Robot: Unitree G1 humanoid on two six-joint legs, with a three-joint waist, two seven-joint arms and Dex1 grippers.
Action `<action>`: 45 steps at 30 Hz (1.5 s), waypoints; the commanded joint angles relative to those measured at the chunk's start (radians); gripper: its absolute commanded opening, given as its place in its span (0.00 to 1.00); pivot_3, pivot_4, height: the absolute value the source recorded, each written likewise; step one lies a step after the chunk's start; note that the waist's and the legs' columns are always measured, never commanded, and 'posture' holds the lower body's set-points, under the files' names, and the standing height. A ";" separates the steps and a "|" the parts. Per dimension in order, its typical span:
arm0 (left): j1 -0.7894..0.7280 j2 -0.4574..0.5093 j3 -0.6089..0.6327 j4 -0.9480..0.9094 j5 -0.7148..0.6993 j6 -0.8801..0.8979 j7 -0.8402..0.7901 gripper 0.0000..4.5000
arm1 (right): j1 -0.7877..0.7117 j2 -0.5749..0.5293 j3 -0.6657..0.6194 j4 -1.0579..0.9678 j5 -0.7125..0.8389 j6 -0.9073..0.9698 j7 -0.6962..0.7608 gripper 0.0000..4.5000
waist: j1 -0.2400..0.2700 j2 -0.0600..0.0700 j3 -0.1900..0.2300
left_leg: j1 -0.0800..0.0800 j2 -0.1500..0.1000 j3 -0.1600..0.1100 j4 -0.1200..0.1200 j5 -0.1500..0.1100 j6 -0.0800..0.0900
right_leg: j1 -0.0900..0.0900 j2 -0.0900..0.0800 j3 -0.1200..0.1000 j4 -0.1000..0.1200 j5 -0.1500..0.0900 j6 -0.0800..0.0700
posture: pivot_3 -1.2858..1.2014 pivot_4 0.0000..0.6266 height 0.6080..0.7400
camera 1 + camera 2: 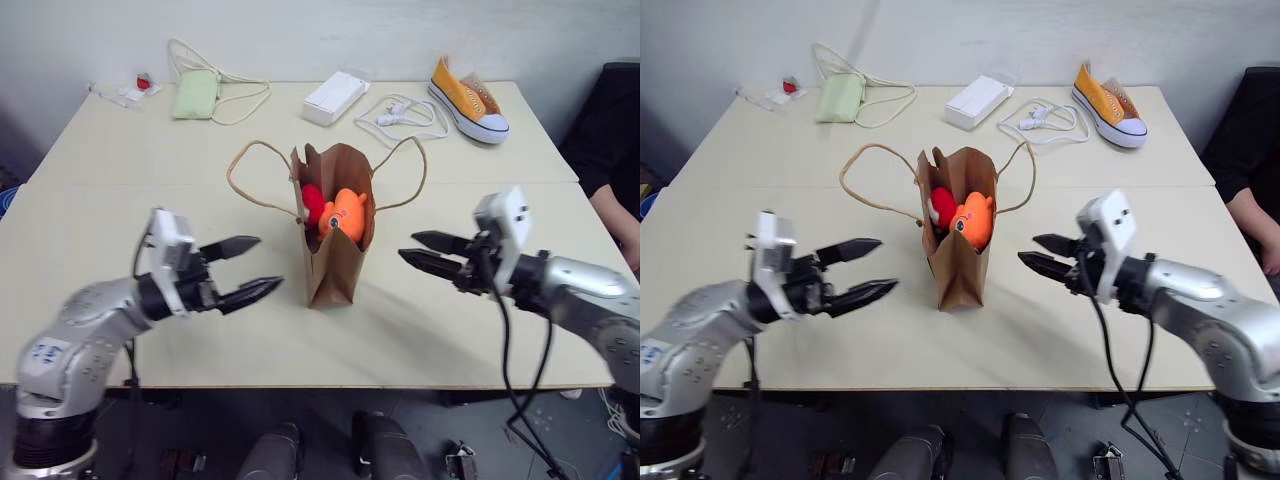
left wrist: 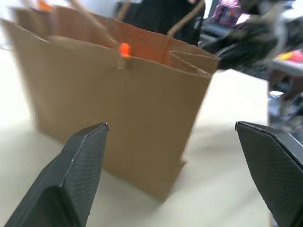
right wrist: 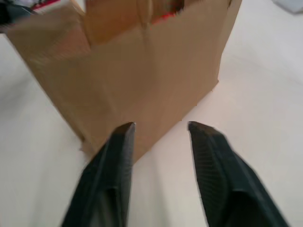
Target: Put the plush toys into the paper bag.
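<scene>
the paper bag [image 1: 338, 235] stands upright near the middle of the desk [image 1: 90, 220], a little toward its front edge, mouth open and its two loop handles splayed out to either side. from the head views both plush toys sit inside it: the red-and-white santa [image 1: 312, 203] on the left of the opening, the orange creature [image 1: 346, 214] beside it, an eye showing. the left wrist view looks at the bag's broad side instead and gives just a sliver of orange [image 2: 124, 48] above the rim; the right wrist view shows the bag's wall close up with a strip of red at the top edge.

the left gripper [image 1: 244, 270] hangs to the left of the bag, fingers spread wide, empty and clear of the paper. the right gripper [image 1: 424, 250] hangs to the right of the bag, its fingers [image 3: 116, 165] drawn fairly close with a narrow gap between them, holding nothing and not touching the bag.

along the back edge lie a pale green pouch [image 1: 196, 94] with its cord, a white box [image 1: 336, 97], a white cable [image 1: 402, 112] and an orange-and-white sneaker [image 1: 467, 101]. a person's arm [image 1: 612, 215] shows at the right edge.
</scene>
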 commanded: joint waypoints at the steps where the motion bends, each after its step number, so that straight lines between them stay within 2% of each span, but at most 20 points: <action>1: -0.047 -0.047 -0.074 0.000 0.062 -0.060 0.033 1.00 | -0.087 0.069 0.109 0.073 -0.164 -0.092 0.009 0.14 | -0.002 0.000 0.000 | 0.000 0.000 0.000 0.000 0.000 0.000 | 0.000 0.000 0.000 0.000 0.000 0.000 | 0.52 0.24 1.00; 3: -0.060 -0.063 -0.101 0.020 0.089 -0.086 0.022 1.00 | -0.114 0.104 0.148 0.106 -0.220 -0.113 0.021 0.01 | -0.002 0.000 0.000 | 0.000 0.000 0.000 0.000 0.000 -0.001 | -0.001 0.001 0.000 0.000 0.000 0.000 | 0.52 0.24 1.00; 10: -0.083 -0.130 -0.204 0.099 0.256 -0.226 0.055 1.00 | -0.156 0.228 0.231 0.104 -0.306 -0.115 0.044 0.01 | -0.001 0.000 0.000 | -0.001 0.000 0.000 0.000 0.000 -0.001 | -0.001 0.001 -0.001 -0.001 0.000 -0.001 | 0.52 0.24 1.00; 18: -0.075 -0.188 -0.227 0.131 0.316 -0.277 0.088 1.00 | -0.166 0.334 0.284 0.106 -0.357 -0.112 0.049 0.01 | -0.002 0.000 0.000 | -0.001 0.000 -0.001 0.000 0.000 -0.001 | -0.001 0.001 -0.001 0.000 0.000 -0.001 | 0.52 0.24 1.00; 25: -0.146 -0.250 -0.235 0.240 0.408 -0.318 0.177 1.00 | -0.173 0.372 0.277 0.125 -0.386 -0.118 0.070 0.01 | 0.001 0.000 0.000 | -0.001 0.000 -0.001 0.000 0.000 -0.001 | -0.001 0.001 -0.001 0.000 0.000 -0.001 | 0.52 0.24 1.00; 35: -0.201 -0.285 -0.235 0.306 0.453 -0.335 0.196 1.00 | -0.155 0.383 0.247 0.124 -0.413 -0.120 0.086 0.01 | -0.003 0.000 0.000 | -0.001 0.000 -0.001 0.000 0.001 -0.001 | -0.002 0.001 -0.001 0.001 0.000 -0.001 | 0.52 0.24 1.00; 38: -0.236 -0.303 -0.207 0.332 0.435 -0.328 0.210 0.88 | -0.138 0.378 0.232 0.110 -0.419 -0.116 0.085 0.00 | -0.001 0.000 0.000 | -0.001 -0.001 -0.001 0.000 0.000 -0.001 | -0.002 0.001 -0.001 0.001 0.000 -0.001 | 0.52 0.24 1.00; 41: -0.242 -0.291 -0.187 0.313 0.373 -0.303 0.152 0.67 | -0.114 0.358 0.210 0.107 -0.430 -0.118 0.090 0.00 | -0.002 0.000 0.000 | -0.001 0.000 -0.001 0.000 0.001 -0.001 | -0.002 0.001 -0.001 0.000 0.000 -0.001 | 0.52 0.24 1.00; 45: -0.267 -0.283 -0.177 0.342 0.375 -0.297 0.148 0.67 | -0.086 0.334 0.186 0.107 -0.432 -0.124 0.101 0.00 | -0.002 0.000 0.000 | -0.001 -0.001 -0.001 0.000 0.000 -0.001 | -0.002 0.001 -0.001 0.001 0.000 -0.001 | 0.52 0.24 1.00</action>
